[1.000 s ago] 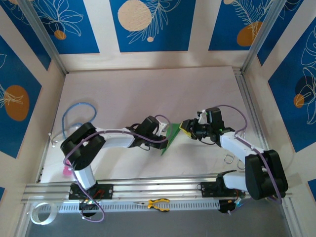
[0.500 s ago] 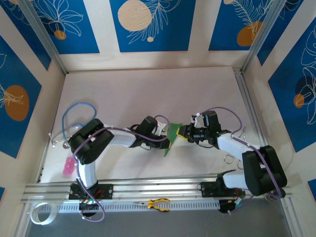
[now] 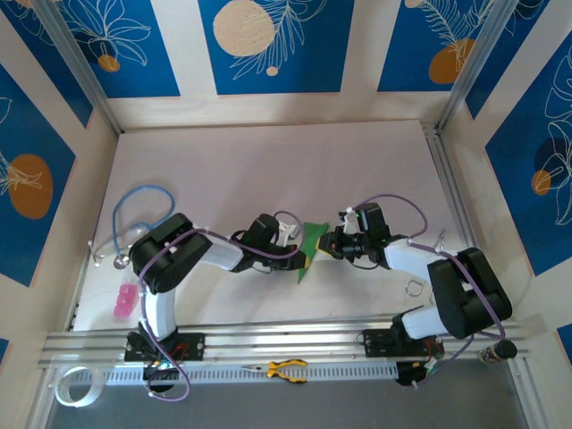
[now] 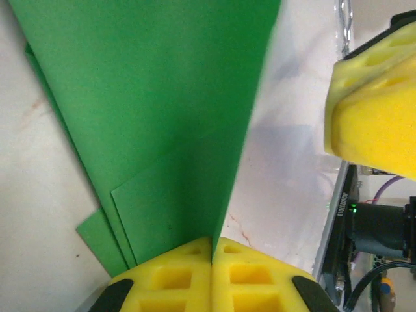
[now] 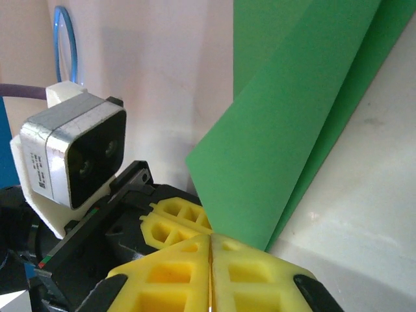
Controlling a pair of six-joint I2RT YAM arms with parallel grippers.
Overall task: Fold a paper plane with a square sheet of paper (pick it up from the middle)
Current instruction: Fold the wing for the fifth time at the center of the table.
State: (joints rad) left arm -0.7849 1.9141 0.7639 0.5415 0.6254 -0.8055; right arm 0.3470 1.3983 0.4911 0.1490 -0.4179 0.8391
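The green paper (image 3: 309,243), folded into a long pointed shape with a centre crease, stands on edge mid-table between the two arms. My left gripper (image 3: 293,242) is shut on it: in the left wrist view the paper (image 4: 149,97) rises straight out of the seam of my left gripper (image 4: 212,242). My right gripper (image 3: 331,243) faces it from the right, jaws shut. In the right wrist view the paper (image 5: 286,117) has its lower corner behind my right gripper (image 5: 210,237), with no green in the seam. One of its pads (image 4: 374,110) sits beside the paper across a strip of bare table.
A blue cable loop (image 3: 143,210) and a pink object (image 3: 124,302) lie at the far left. Yellow-handled pliers (image 3: 287,368) rest on the front rail, with a tape roll (image 3: 71,384) at bottom left. Metal rings (image 3: 416,286) lie near the right arm.
My right gripper has moved left up to the paper and closed its jaws. The left arm's elbow has shifted right, still holding the paper in about the same place.
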